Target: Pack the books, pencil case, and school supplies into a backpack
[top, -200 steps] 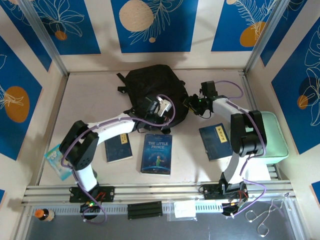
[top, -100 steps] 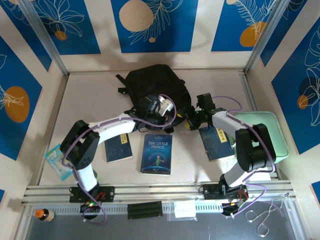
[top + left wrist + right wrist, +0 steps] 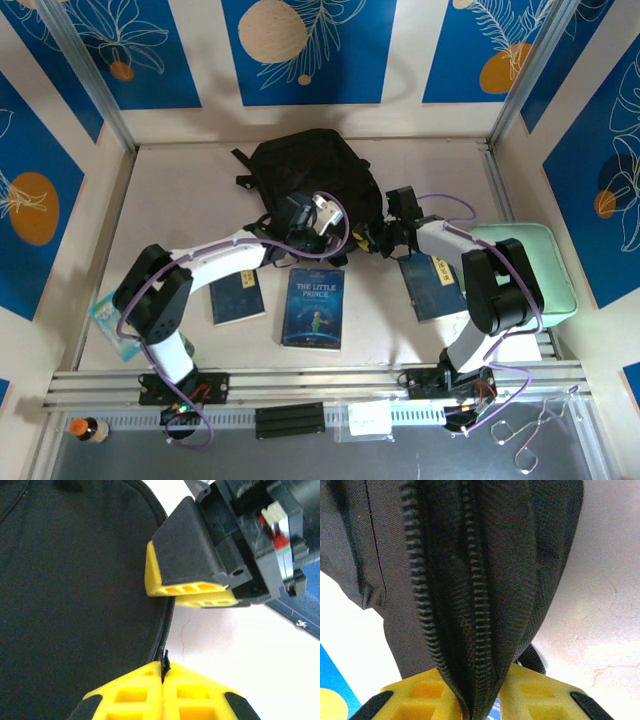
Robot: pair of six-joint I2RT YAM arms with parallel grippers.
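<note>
The black backpack (image 3: 310, 172) lies at the back middle of the table. My left gripper (image 3: 316, 228) sits at its near edge, shut on the small black zip pull (image 3: 163, 666); in the left wrist view the backpack (image 3: 75, 590) is on the left. My right gripper (image 3: 376, 238) is at the near right corner, shut on a fold of backpack fabric with zip teeth (image 3: 480, 580). Its yellow fingers (image 3: 190, 587) show close ahead in the left wrist view. Three navy books lie in front: a plain one (image 3: 237, 295), The Little Prince (image 3: 314, 307), and one (image 3: 436, 283) partly under the right arm.
A mint green box (image 3: 535, 268) stands at the right edge beside the right arm. A teal packet (image 3: 110, 322) lies at the near left by the left arm's base. Bare table shows left of the backpack. The walls stand close on three sides.
My right gripper has moved left and nearer, from beside the backpack's right side to its near right corner, close to the left gripper. The left gripper has stayed at the near edge.
</note>
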